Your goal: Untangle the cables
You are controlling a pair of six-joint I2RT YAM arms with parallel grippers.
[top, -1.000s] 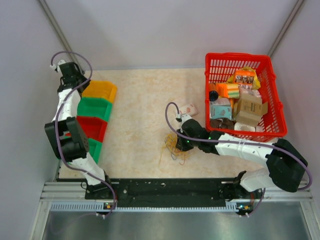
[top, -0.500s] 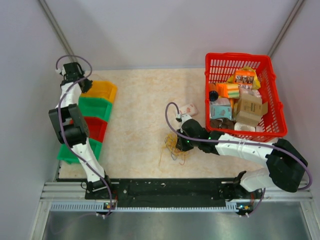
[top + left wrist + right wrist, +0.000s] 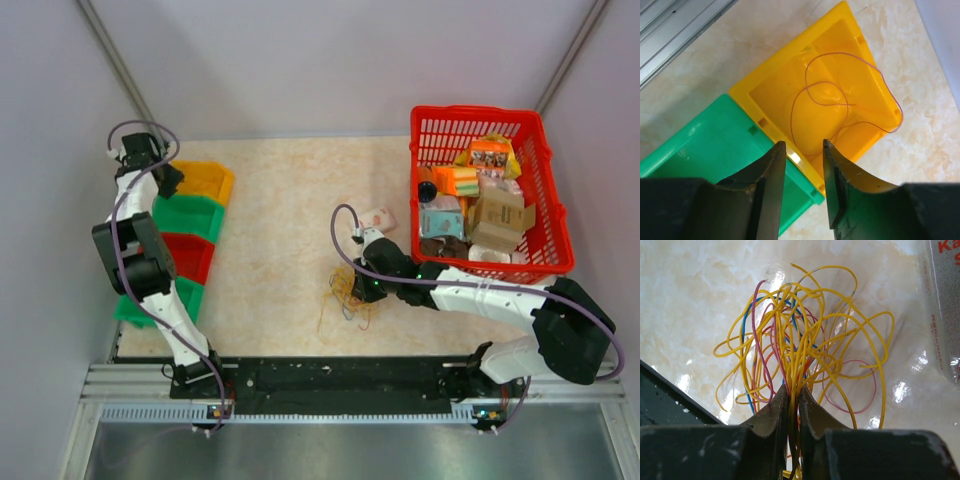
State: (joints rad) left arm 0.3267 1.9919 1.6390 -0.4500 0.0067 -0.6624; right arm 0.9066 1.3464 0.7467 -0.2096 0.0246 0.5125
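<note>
A tangle of thin cables (image 3: 805,350), mostly yellow with red, blue and pink strands, lies on the table (image 3: 350,295). My right gripper (image 3: 794,392) is shut on the bundle's middle; it sits over the tangle in the top view (image 3: 366,284). One thin pink cable (image 3: 840,100) lies curled in the yellow bin (image 3: 875,90), a loop of it draped over the rim. My left gripper (image 3: 804,150) hovers open and empty above the yellow bin (image 3: 205,180), over the wall it shares with the green bin (image 3: 695,145).
A row of bins, yellow, green (image 3: 190,215), red (image 3: 190,255) and green, stands along the left edge. A red basket (image 3: 545,255) full of packaged goods stands at the right. A small packet (image 3: 378,217) lies beyond the right gripper.
The left arm has swung at the far left and its gripper has shifted slightly over the yellow bin. The right arm and the tangle have not moved.
</note>
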